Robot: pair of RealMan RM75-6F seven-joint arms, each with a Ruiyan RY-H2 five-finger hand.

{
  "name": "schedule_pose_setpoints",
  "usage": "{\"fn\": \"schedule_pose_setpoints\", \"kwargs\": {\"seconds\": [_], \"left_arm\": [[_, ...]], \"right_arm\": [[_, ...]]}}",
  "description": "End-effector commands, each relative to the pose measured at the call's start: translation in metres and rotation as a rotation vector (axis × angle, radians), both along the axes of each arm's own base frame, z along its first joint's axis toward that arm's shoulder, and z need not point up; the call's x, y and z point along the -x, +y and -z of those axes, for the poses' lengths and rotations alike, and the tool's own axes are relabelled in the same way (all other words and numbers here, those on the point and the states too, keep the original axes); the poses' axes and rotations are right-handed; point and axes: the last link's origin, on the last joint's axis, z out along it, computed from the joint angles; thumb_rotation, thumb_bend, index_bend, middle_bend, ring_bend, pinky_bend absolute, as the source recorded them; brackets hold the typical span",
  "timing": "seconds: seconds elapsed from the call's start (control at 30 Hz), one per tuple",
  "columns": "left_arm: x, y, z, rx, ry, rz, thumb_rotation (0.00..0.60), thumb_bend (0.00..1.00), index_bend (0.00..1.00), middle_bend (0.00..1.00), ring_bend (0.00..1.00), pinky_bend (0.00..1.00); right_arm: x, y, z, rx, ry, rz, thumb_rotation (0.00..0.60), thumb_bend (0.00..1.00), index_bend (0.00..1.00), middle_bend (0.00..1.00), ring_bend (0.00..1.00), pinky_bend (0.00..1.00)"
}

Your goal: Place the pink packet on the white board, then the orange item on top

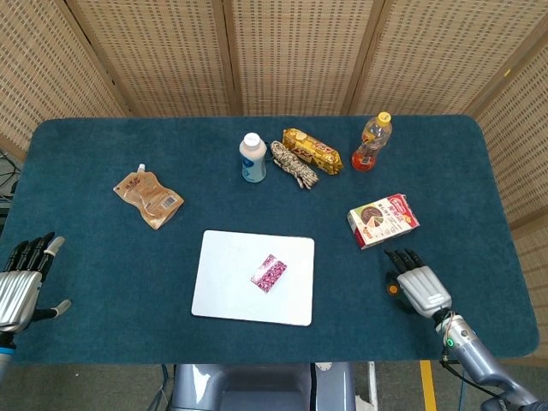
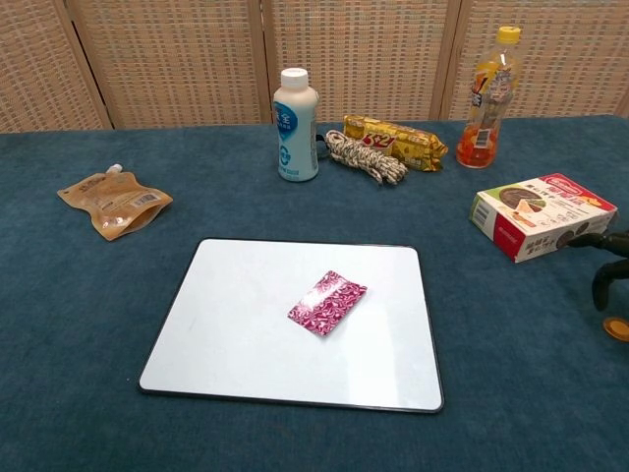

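Observation:
The pink patterned packet (image 1: 269, 273) (image 2: 327, 302) lies flat near the middle of the white board (image 1: 231, 291) (image 2: 226, 334). The small orange disc (image 1: 391, 289) (image 2: 617, 328) sits on the blue cloth to the right of the board. My right hand (image 1: 419, 288) hovers right beside and partly over the disc, fingers spread and holding nothing; the chest view catches only its dark fingertips (image 2: 601, 287) at the right edge. My left hand (image 1: 21, 282) hovers over the table's front left edge, fingers apart and empty.
A snack box (image 1: 383, 220) (image 2: 542, 215) lies just behind my right hand. Along the back stand a white bottle (image 1: 252, 157), a coiled rope (image 1: 294, 165), a yellow biscuit pack (image 1: 312, 150) and an orange drink bottle (image 1: 372, 142). A brown pouch (image 1: 149, 198) lies at the left.

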Motion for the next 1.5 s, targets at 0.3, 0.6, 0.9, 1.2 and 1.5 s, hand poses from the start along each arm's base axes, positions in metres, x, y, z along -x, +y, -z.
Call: {"fn": "schedule_pose_setpoints", "kwargs": {"seconds": [0.3, 0.6, 0.9, 1.2, 1.5], "left_arm": [[0.0, 0.001, 0.0, -0.002, 0.0, -0.002, 0.6, 0.0, 0.0, 0.0, 0.0, 0.0], [0.0, 0.001, 0.001, 0.002, 0.004, -0.001, 0.6, 0.0, 0.0, 0.0, 0.0, 0.0], [0.0, 0.001, 0.002, 0.007, 0.008, -0.001, 0.6, 0.0, 0.0, 0.0, 0.0, 0.0], [0.0, 0.0, 0.002, 0.005, 0.006, -0.001, 0.6, 0.0, 0.0, 0.0, 0.0, 0.0], [0.0, 0.001, 0.002, 0.006, 0.005, -0.004, 0.6, 0.0, 0.0, 0.0, 0.0, 0.0]], "right_arm": [[0.0, -0.006, 0.01, 0.008, 0.003, -0.003, 0.6, 0.36, 0.38, 0.0, 0.0, 0.03], [0.007, -0.007, 0.009, 0.01, 0.02, 0.017, 0.6, 0.36, 0.38, 0.0, 0.0, 0.03], [0.012, -0.003, 0.011, -0.001, 0.026, 0.018, 0.6, 0.36, 0.38, 0.0, 0.0, 0.03], [0.014, -0.006, 0.016, -0.001, 0.034, 0.017, 0.6, 0.36, 0.38, 0.0, 0.0, 0.03], [0.018, -0.008, 0.017, 0.001, 0.043, 0.028, 0.6, 0.36, 0.44, 0.0, 0.0, 0.03]]}}
